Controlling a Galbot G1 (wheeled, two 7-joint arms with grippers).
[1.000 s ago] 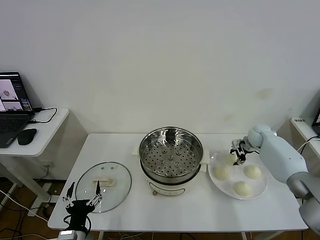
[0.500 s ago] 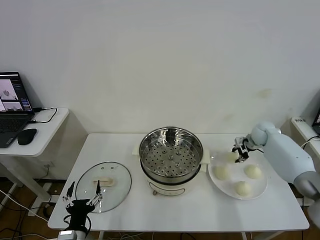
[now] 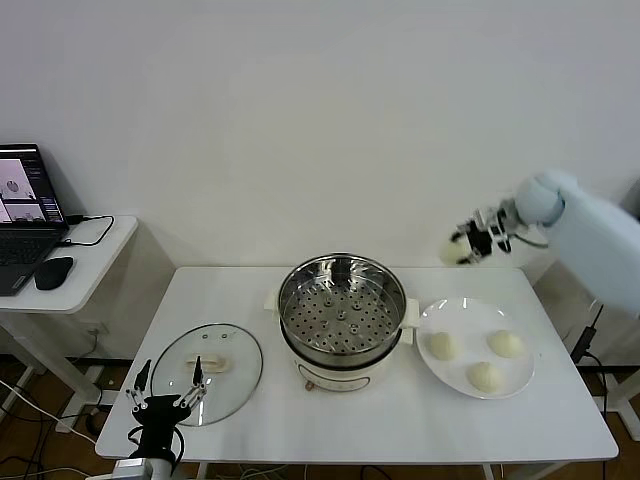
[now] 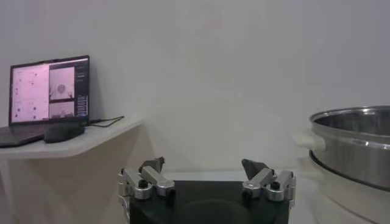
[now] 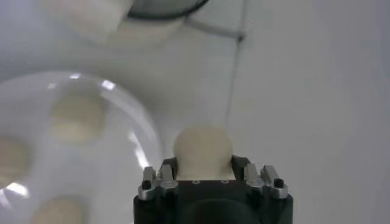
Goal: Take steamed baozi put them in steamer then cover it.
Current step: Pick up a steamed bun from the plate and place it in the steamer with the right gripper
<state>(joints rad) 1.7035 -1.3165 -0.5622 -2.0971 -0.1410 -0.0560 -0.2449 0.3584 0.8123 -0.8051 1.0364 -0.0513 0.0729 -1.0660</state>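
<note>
Three small cream-white dough buns (image 3: 484, 356) remain on the flat white plate (image 3: 523, 378) near the table's right edge; the fourth bun (image 5: 203, 146) has just been lifted, clenched in the right gripper (image 3: 470, 241), now high above the table's far right corner. Next comes the carry to the shiny steel steamer (image 3: 342, 308), still empty. From the head view the held bun is barely visible. Off the table's front left corner, beside the glass lid (image 3: 207, 372), the left gripper (image 3: 163, 402) waits, jaws spread.

Bright, even room light, soft shadows. Right arm (image 3: 590, 235) motion-blurred at 3 o'clock. Glare on plate (image 5: 131, 131), wrist pic hazy.
</note>
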